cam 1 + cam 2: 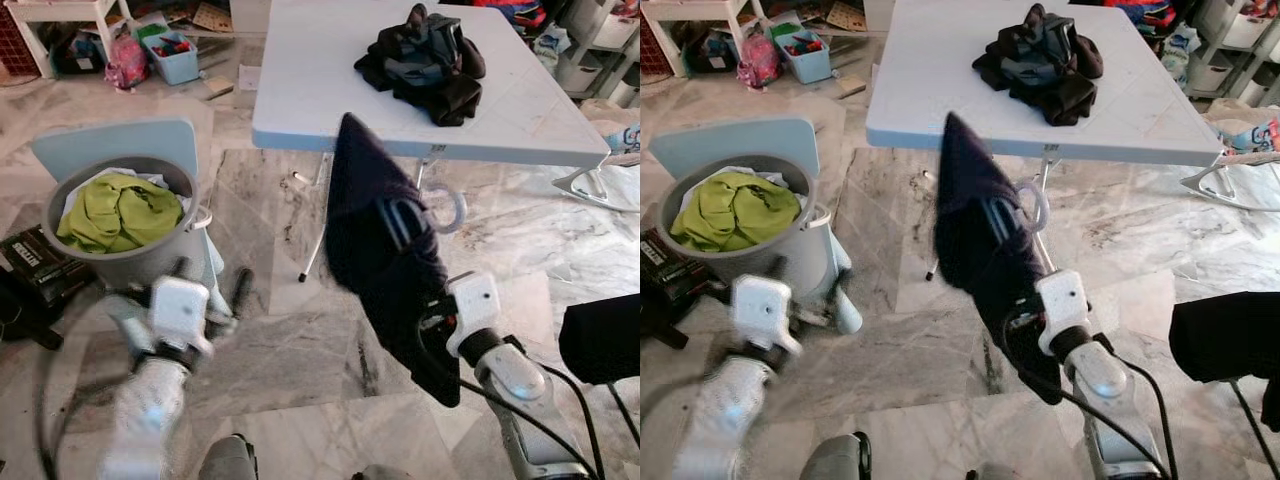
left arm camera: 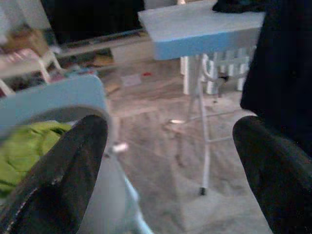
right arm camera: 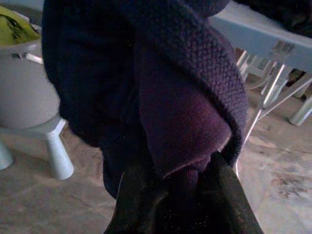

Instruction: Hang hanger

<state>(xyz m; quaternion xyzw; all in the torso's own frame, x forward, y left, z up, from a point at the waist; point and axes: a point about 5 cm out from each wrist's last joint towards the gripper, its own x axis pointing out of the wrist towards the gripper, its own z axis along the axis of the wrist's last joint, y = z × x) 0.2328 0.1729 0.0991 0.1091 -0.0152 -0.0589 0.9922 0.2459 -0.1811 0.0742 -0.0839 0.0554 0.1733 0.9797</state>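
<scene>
A navy knit garment [image 1: 380, 250] hangs on a pale hanger whose hook [image 1: 450, 212] sticks out beside it, in front of the table edge. My right gripper [image 3: 170, 180] is shut on the garment's lower fabric, which covers the fingertips, and holds it up above the marble floor. To the left, my left gripper [image 1: 212, 285] is open with nothing between its fingers [image 2: 63, 175], close to the grey laundry basket [image 1: 150, 262]. The hanger's body is hidden under the knit.
The basket holds a green cloth [image 1: 118, 212] and stands on a pale blue stool. A light blue folding table [image 1: 300, 80] carries a pile of dark clothes [image 1: 425, 60]. A black shape [image 1: 600, 335] juts in at the right. Toys and bins line the far wall.
</scene>
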